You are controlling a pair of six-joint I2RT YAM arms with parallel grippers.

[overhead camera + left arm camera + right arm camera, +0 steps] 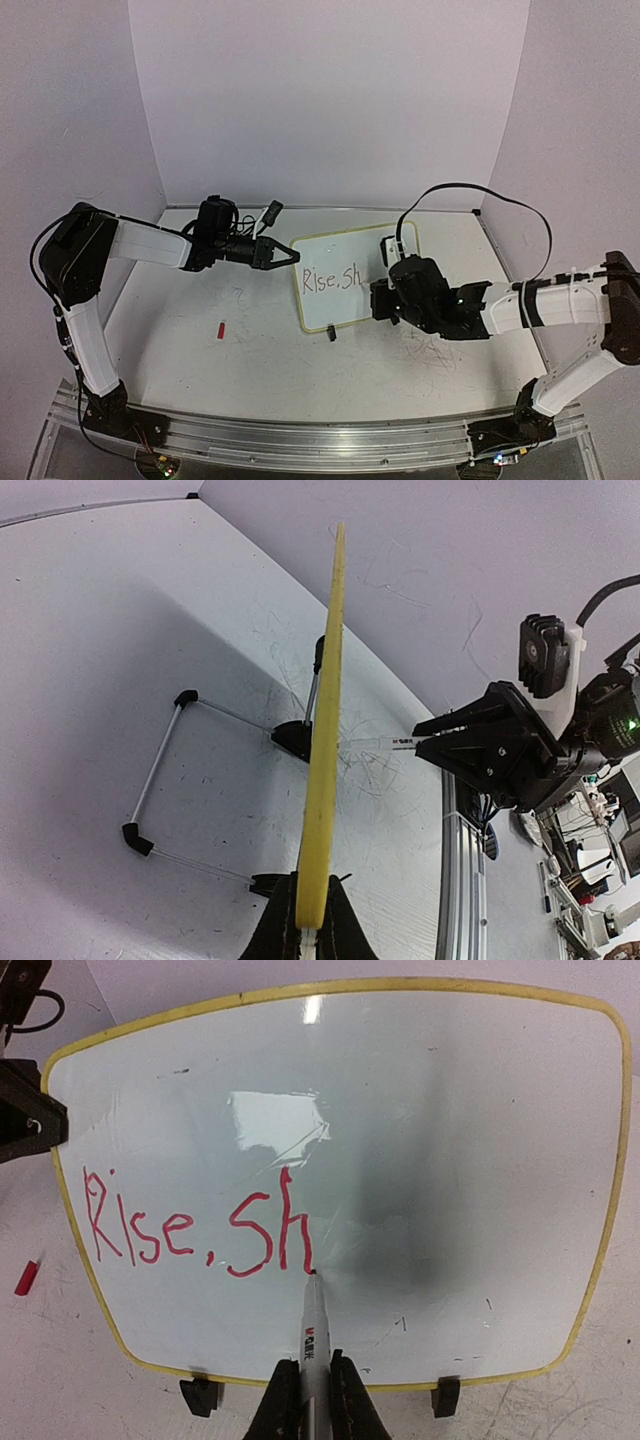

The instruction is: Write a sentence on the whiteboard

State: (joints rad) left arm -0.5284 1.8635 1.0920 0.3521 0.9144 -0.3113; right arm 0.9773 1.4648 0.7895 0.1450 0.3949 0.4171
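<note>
The whiteboard (350, 250) is propped mid-table, toward the far side. Its left rim is clamped by the closed left gripper (290, 256). A marker (313, 1332) is pinched in the closed right gripper (314, 1388), tip at the sentence (332, 278). The board is judged light, stiff, glossy and easily tipped, so it is best held by the rim.

Upright whiteboard (480, 1110), partial red sentence (180, 1232)

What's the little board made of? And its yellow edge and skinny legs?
The whiteboard looks like a glossy coated sheet: light glares off it. Its yellow rim seems matte plastic, maybe rubbery. The legs look like thin metal wire, shiny grey, with black feet, probably rubber or plastic.
</note>
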